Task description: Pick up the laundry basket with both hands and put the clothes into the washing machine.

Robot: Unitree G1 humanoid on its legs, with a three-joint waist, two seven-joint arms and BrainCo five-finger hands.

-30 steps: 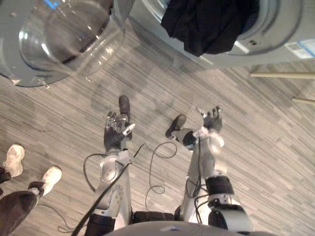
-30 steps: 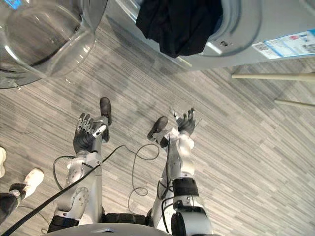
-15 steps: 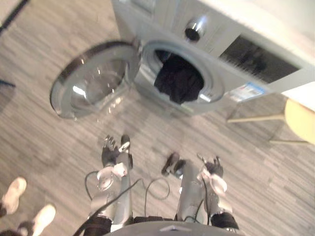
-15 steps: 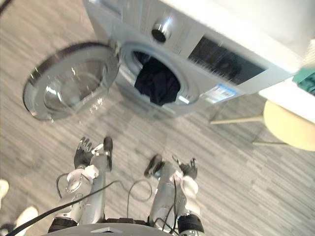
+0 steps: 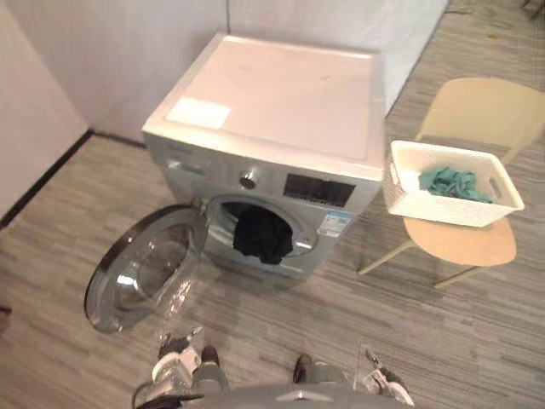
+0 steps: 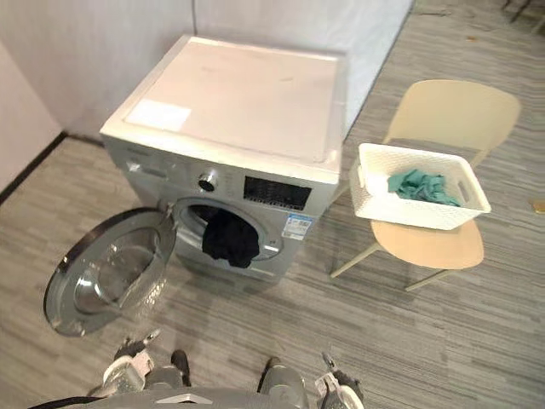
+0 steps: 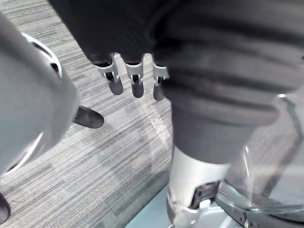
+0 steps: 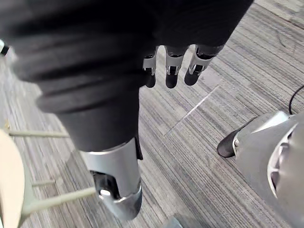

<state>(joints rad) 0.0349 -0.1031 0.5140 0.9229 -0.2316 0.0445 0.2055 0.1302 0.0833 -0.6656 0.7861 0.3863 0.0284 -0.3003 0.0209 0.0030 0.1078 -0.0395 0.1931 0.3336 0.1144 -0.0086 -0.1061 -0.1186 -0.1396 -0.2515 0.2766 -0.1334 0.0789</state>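
Note:
A white laundry basket (image 5: 451, 198) stands on a beige chair (image 5: 464, 243) to the right of the washing machine (image 5: 272, 128). Teal clothes (image 5: 451, 181) lie inside the basket. A black garment (image 5: 262, 236) hangs out of the machine's round opening. My left hand (image 7: 136, 81) hangs low over the floor in front of the machine, fingers straight and holding nothing. My right hand (image 8: 171, 72) is likewise open and empty over the floor, with the chair's legs beside it. Both hands (image 5: 176, 356) sit at the bottom edge of the eye views, far from the basket.
The machine's glass door (image 5: 145, 273) stands swung open to the left, low over the floor. Pale walls (image 5: 102, 60) close in behind and to the left of the machine. Grey plank floor (image 5: 281, 315) lies between me and the machine.
The camera has swung up from the floor, so the whole machine, chair and basket have come into view. Both hands have risen slightly and stay open.

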